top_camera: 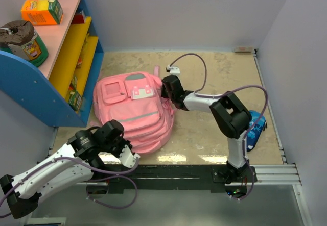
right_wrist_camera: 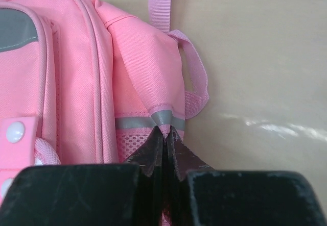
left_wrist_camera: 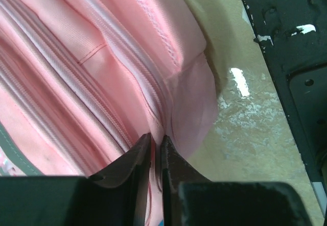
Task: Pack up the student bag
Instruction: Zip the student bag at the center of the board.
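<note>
**Inspector A:** Open ground?

**Inspector B:** Upper right of the top view. The table (top_camera: 230, 73) is bare from the back wall down to the right arm (top_camera: 204, 102). Only the right arm's wrist camera with a looped cable shows at upper centre.

**Inspector A:** Obstructions?

**Inspector B:** A blue shelf unit (top_camera: 66, 73) fills the left side, leaving a narrow strip beside the student bag (top_camera: 134, 111). The right arm spans the centre, from the bag's right edge to its base at lower right. A blue pouch (top_camera: 254, 130) sits at the right edge, just behind it. The left arm (top_camera: 66, 165) blocks the lower left, at the bag's near corner.

**Inspector A:** Near edge?

**Inspector B:** Passable at lower centre, between the bag and the right arm's base.
</note>
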Motion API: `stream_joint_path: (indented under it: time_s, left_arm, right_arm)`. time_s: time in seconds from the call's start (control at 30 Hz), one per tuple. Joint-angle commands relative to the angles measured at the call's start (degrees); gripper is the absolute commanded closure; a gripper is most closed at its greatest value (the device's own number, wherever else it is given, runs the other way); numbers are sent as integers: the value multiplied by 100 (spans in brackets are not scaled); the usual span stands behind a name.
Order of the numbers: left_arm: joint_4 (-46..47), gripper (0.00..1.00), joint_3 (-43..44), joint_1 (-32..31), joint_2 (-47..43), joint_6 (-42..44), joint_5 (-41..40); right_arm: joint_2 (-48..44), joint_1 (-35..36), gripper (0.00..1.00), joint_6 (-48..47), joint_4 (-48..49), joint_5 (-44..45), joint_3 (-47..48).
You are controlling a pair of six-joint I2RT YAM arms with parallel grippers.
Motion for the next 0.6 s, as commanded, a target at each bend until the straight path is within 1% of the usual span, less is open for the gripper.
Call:
stream_joint_path:
  time_s: [0.0, 0.03, 0.07, 0.1, 0.17, 0.2, 0.23, 0.27, 0.3, 0.33, 0.4, 0.47, 0.5, 0.53, 0.57]
  left_arm:
    - [981, 77, 337, 32, 104, 423, -323]
    - [964, 76, 381, 32, 183, 512, -314]
    - [982, 70, 425, 41, 245, 530, -306]
    - [1078, 68, 582, 41, 315, 460, -236]
    - [1131, 66, 846, 41, 648, 232, -95]
    - [1131, 65, 1186, 32, 780, -221, 140]
    - [1131, 59, 1381, 32, 1060, -582, 291]
    - [1079, 36, 1566, 32, 1193, -934, 457]
    - [870, 22, 1855, 32, 1299, -1260, 799]
    - [824, 0, 1945, 32, 1378, -1359, 924]
    - [1103, 0, 2007, 41, 1344, -1631, 960]
    - [1201, 0, 2042, 41, 1379, -1597, 943]
    - [1210, 0, 2086, 41, 1405, -1553, 882]
    - [1193, 0, 2121, 32, 1492, -1483, 864]
    - [1158, 0, 2156, 41, 1545, -1413, 855]
  right_arm:
    - [-1549, -8, 100, 517, -285, 1381, -1054]
    - [-1751, -8, 100, 683, -250, 1400, -1308]
    - [-2101, -8, 100, 789, -232, 1365, -1763]
    - [-2227, -17, 100, 859, -154, 1191, -1977]
    - [-2438, 18, 100, 956, -118, 1110, -2477]
    - [-2596, 18, 100, 1009, -144, 1066, -2602]
    - [-2649, 18, 100, 1079, -258, 1118, -2716]
    - [-2702, 18, 91, 1071, -328, 1127, -2769]
    - [-2859, 18, 73, 1054, -433, 1136, -2822]
    - [-2948, 18, 65, 1010, -452, 1136, -2927]
    - [-3289, 18, 54, 887, -530, 1058, -2981]
    - [-3528, 9, 50, 606, -697, 987, -2850]
    - [-3624, 1, 45, 466, -942, 978, -2753]
    - [-3843, 9, 43, 56, -1014, 935, -2578]
    - [-3941, 9, 41, -236, -1049, 691, -2507]
